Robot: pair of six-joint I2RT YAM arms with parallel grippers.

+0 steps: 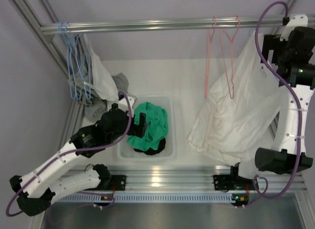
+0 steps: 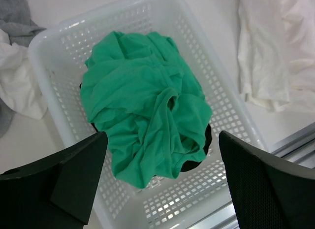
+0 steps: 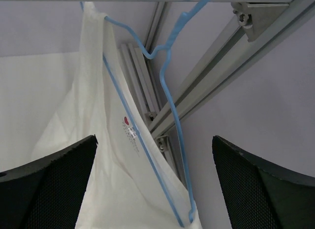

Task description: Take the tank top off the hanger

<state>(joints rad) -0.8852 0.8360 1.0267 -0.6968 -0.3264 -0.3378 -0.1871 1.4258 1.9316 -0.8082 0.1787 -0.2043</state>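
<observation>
Right gripper raised to the right end of the rail. Fingers spread wide, nothing clamped between them. Contact between the near finger and the cloth cannot be confirmed.

White tank top found on a blue hanger, shoulder strap over the wire and small neck label visible just under it. In the top view, garment seen hanging from the rail beside the right arm, with its lower part spread on the table (hanger itself not made out from above).

Left gripper held over a white perforated basket at mid-table. Fingers wide apart, gripping nothing, clear of the contents below.

Basket contents: crumpled green garment heaped in the middle, on top of a dark item showing only at the edge.

Elsewhere on the rail: two bare pink hangers just left of the tank top, and a cluster of blue hangers at the far left, carrying white and grey garments.
</observation>
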